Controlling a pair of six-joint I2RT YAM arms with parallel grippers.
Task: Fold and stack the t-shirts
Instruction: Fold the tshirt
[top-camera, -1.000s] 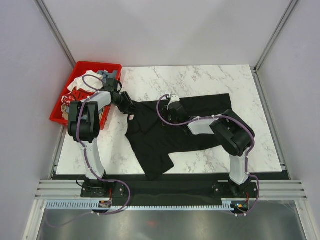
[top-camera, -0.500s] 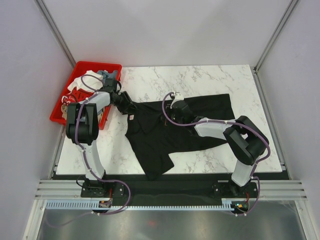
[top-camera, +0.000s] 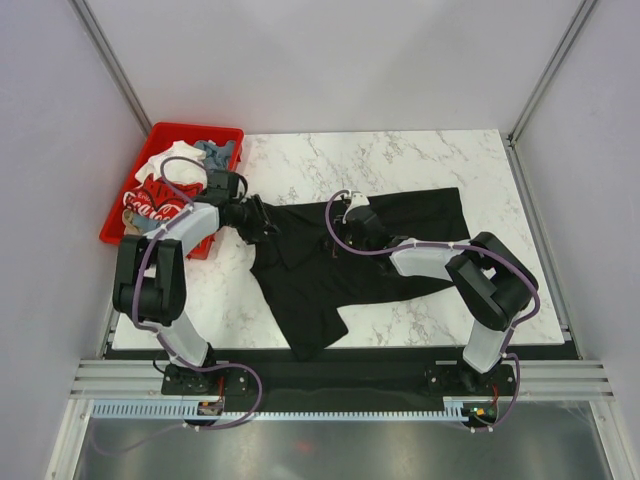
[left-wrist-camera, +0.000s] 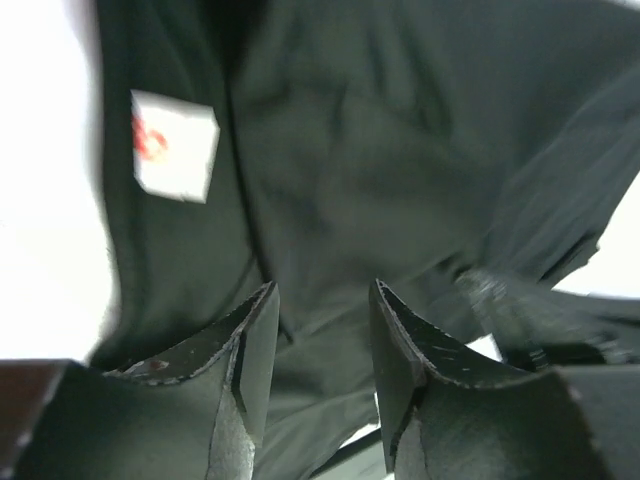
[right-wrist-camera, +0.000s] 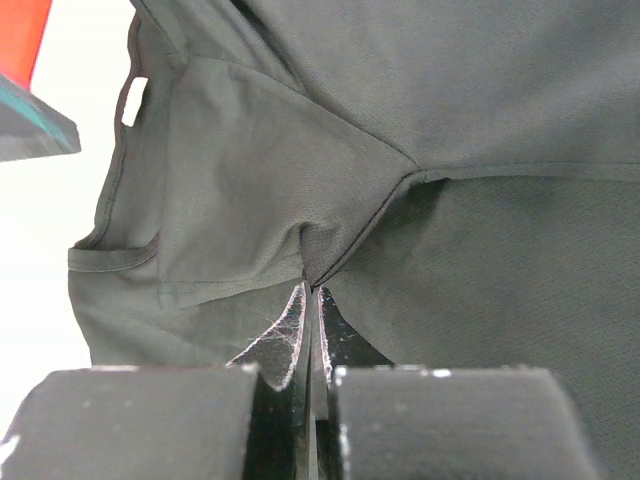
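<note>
From above, the black t-shirt (top-camera: 400, 235) lies rumpled across the middle of the marble table (top-camera: 400, 160), with one lobe trailing toward 6 o'clock. At 10 o'clock the red bin (top-camera: 168, 130) holds the waiting white tee (top-camera: 165, 165), red Coca-Cola tee (top-camera: 155, 195) and grey-blue tee (top-camera: 215, 152). The left gripper (top-camera: 262, 222) sits at the shirt's 9 o'clock edge by the collar. The right gripper (top-camera: 338, 232) is down on the cloth near its centre.

On the left wrist camera, the left gripper (left-wrist-camera: 320, 330) has its jaws parted, with nothing pinched between them. Black cloth lies just beyond, and the neck label (left-wrist-camera: 172, 145) shows at 10 o'clock. It looks lined up to take the collar edge.

On the right wrist camera, the right gripper (right-wrist-camera: 312, 320) is pinched tight on a raised fold of the black shirt. That's probably an anchor so the body can be pulled flat before folding.
</note>
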